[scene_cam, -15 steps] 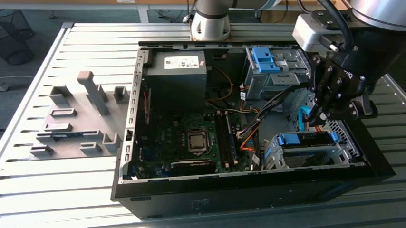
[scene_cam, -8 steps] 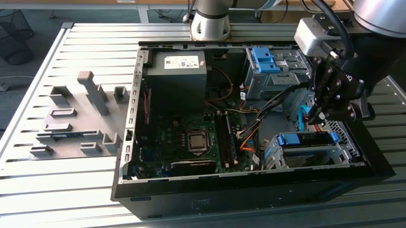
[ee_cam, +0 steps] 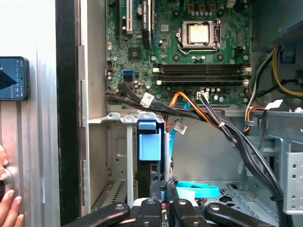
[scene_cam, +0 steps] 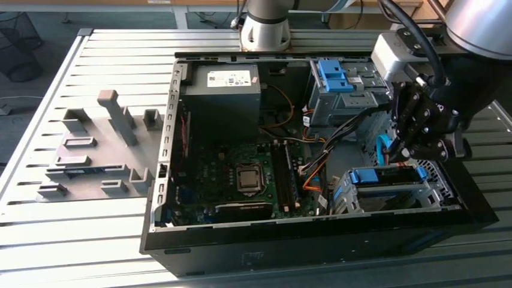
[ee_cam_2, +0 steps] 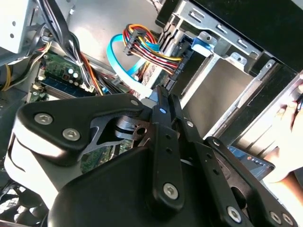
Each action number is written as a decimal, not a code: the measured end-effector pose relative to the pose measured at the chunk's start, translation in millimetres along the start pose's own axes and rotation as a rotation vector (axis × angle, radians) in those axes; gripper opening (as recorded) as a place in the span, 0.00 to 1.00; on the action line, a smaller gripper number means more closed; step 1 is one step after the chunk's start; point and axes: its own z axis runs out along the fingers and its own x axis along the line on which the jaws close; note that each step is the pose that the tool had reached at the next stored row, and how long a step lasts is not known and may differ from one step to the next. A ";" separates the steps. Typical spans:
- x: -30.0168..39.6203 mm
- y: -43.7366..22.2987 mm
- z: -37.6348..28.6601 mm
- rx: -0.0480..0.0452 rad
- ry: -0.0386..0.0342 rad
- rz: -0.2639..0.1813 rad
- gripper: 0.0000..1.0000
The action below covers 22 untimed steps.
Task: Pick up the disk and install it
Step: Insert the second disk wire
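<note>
1. The disk [scene_cam: 384,176] sits in the drive cage [scene_cam: 352,195], just below and ahead of the gripper. Its blue-railed edge faces the fingertips.
2. The gripper [scene_cam: 418,153] hangs right over that edge with its fingers [ee_cam: 158,194] drawn narrow and nearly together, pinching the blue cable. No other arm is nearer.

drive cage [scene_cam: 396,191] is open upward; cable bundle [scene_cam: 320,171] crowds its 9 o'clock side in the exterior view.
</note>
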 end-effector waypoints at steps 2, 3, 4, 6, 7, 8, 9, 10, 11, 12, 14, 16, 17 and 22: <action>0.2 -1.6 0.3 -0.0007 0.0009 0.002 0.16; 0.2 -2.6 0.4 -0.0022 0.0010 0.003 0.16; 0.2 -3.4 0.5 -0.0041 0.0010 0.003 0.16; 0.2 -3.6 1.6 -0.0044 0.0009 0.004 0.16; 0.3 -4.0 2.7 -0.0049 0.0010 0.005 0.16; 0.6 -4.1 3.9 -0.0057 0.0011 0.007 0.16; 0.9 -4.1 5.0 -0.0062 0.0012 0.010 0.16; 1.3 -4.1 5.9 -0.0070 0.0013 0.013 0.16; 1.7 -4.3 6.6 -0.0081 0.0015 0.015 0.16; 2.1 -4.6 7.1 -0.0094 0.0016 0.017 0.16; 3.1 -5.8 7.5 -0.0114 0.0016 0.018 0.16; 3.3 -6.1 7.5 -0.0123 0.0016 0.018 0.16; 3.3 -6.1 7.5 -0.0124 0.0016 0.018 0.16; 3.4 -6.1 7.5 -0.0125 0.0016 0.018 0.16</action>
